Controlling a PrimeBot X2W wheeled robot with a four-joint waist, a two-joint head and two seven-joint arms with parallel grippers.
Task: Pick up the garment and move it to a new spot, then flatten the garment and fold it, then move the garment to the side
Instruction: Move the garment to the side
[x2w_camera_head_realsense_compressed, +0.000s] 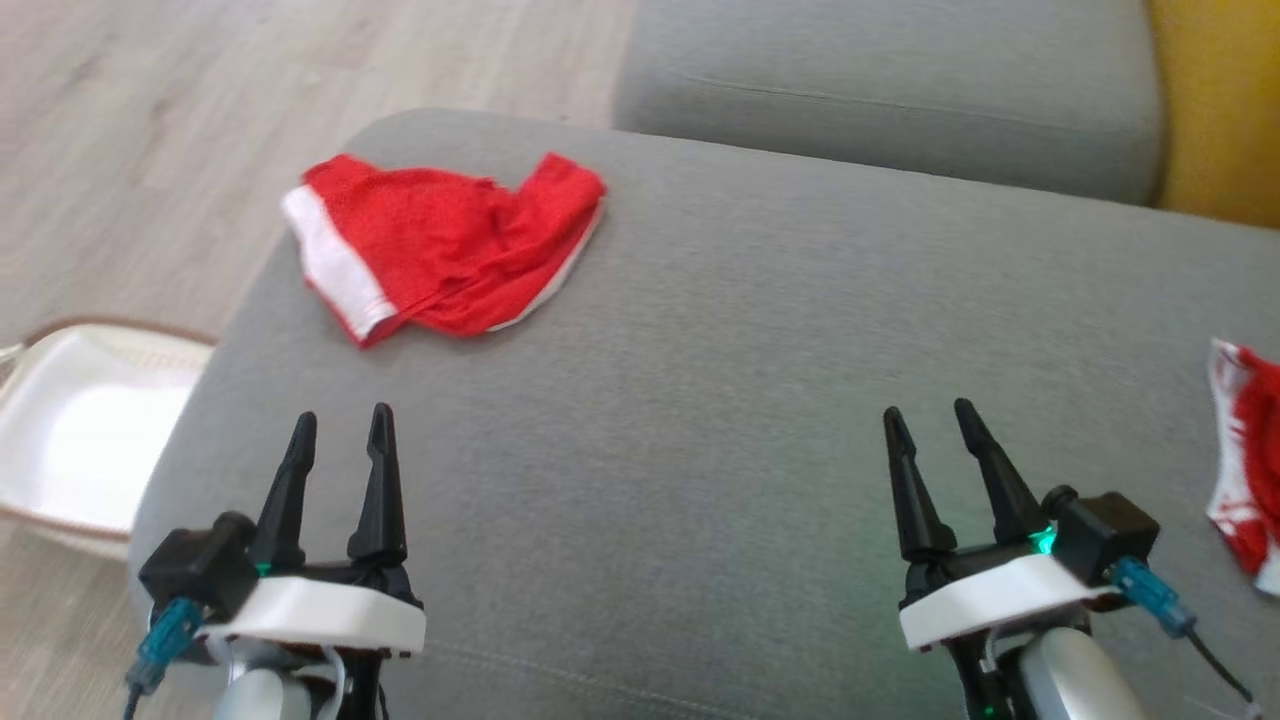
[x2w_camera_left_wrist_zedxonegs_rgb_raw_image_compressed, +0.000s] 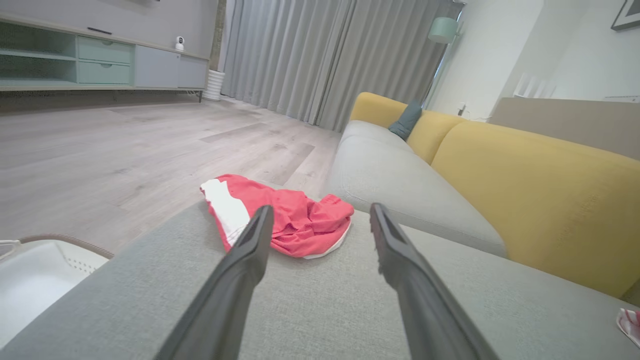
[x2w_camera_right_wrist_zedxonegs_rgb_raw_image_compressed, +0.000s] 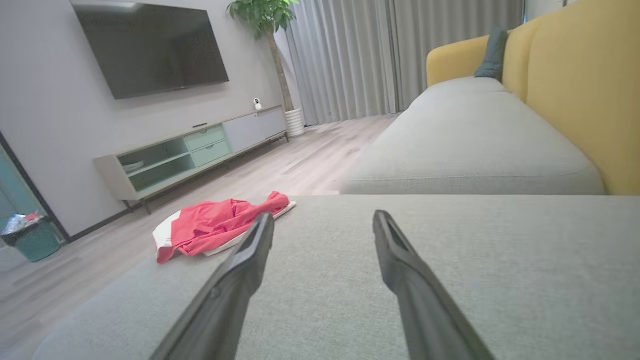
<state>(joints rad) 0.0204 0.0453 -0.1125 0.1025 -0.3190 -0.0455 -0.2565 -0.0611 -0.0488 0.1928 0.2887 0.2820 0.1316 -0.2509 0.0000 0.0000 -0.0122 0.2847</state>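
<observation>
Crumpled red mesh white-trimmed garment (x2w_camera_head_realsense_compressed: 440, 250) on grey fabric sofa cushion (x2w_camera_head_realsense_compressed: 700, 400), well apart from left gripper (x2w_camera_head_realsense_compressed: 342, 415) and right gripper (x2w_camera_head_realsense_compressed: 928, 410), both wide and empty; all steps apparently remain.

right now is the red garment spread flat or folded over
Folded over loosely, not spread flat. The red garment lies wrinkled near the corner of the grey cushion, its red layers overlapping and white trim peeking out from underneath.
</observation>
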